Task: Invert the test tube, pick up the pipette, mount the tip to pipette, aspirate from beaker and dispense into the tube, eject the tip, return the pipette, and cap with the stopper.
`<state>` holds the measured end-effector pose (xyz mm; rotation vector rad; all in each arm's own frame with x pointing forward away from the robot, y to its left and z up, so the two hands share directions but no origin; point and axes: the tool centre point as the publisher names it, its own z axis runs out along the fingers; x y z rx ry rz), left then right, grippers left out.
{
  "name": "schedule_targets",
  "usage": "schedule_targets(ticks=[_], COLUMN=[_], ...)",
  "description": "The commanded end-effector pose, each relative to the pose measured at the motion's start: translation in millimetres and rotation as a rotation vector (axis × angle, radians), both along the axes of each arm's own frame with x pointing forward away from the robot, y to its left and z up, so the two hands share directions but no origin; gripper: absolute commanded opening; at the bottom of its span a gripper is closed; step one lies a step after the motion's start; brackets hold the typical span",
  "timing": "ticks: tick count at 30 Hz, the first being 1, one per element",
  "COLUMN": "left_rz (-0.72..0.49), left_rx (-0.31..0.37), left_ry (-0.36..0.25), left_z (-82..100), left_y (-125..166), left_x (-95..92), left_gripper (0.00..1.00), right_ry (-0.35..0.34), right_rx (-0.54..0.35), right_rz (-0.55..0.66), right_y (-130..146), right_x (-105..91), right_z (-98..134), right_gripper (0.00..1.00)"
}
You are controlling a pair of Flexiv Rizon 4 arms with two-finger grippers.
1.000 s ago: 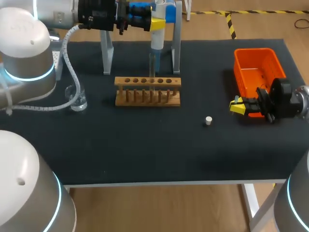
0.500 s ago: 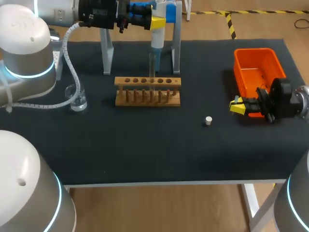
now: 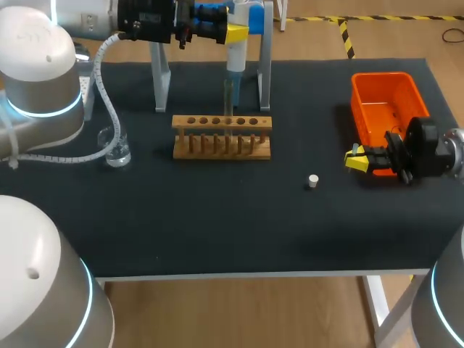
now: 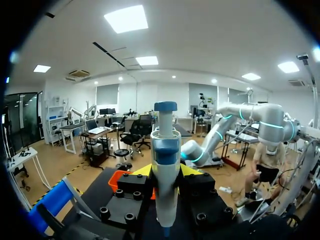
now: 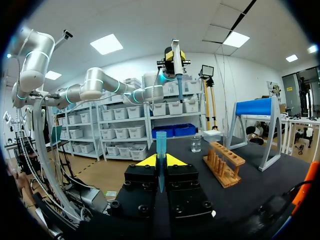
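Table [image 3: 217, 232] space right of the rack [image 3: 222, 136] has the right gripper [image 3: 355, 161] pinching a tip [image 5: 161, 145], likely for mounting, while above the rack the left gripper [image 3: 233, 33] clamps the pipette [image 4: 165, 200] upright.

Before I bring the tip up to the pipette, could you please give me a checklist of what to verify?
1. Pipette clamped in left hand: ok.
2. Tip upright between the right hand fingers: ok.
3. Pipette nozzle bare and ready for a tip: cannot tell.
4. Tip lined up under the pipette: not ok, the two hands are far apart.
5. Stopper on the table, clear of the right hand: ok.
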<state>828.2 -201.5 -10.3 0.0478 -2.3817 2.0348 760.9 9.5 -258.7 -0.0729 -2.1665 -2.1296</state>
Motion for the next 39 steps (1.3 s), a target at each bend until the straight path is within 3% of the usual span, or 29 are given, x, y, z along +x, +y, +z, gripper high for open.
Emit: schedule_targets(ticks=[1,8,15,39], left_rz=[0.020,0.079,0.100,0.078], left_rx=[0.002,0.030,0.017,-0.009], left_ry=[-0.008,-0.008,-0.021,-0.015], left_z=[1.7,5.5,12.0,11.1], left_y=[-8.2,-17.8,-27.6,-47.2], left_x=[-7.8,-15.0,-13.9,-5.7], left_gripper=[0.00,0.00,0.00,0.00], right_ry=[-0.001,-0.001,-0.001,-0.001], right_rx=[0.000,0.000,0.000,0.000], right_rz=[0.001,0.001,0.001,0.001], right_y=[-1.2,-1.2,-1.2,-1.2], right_x=[-0.9,-0.9,-0.9,-0.9], right_z=[0.0,0.0,0.0,0.0], right_gripper=[0.00,0.00,0.00,0.00])
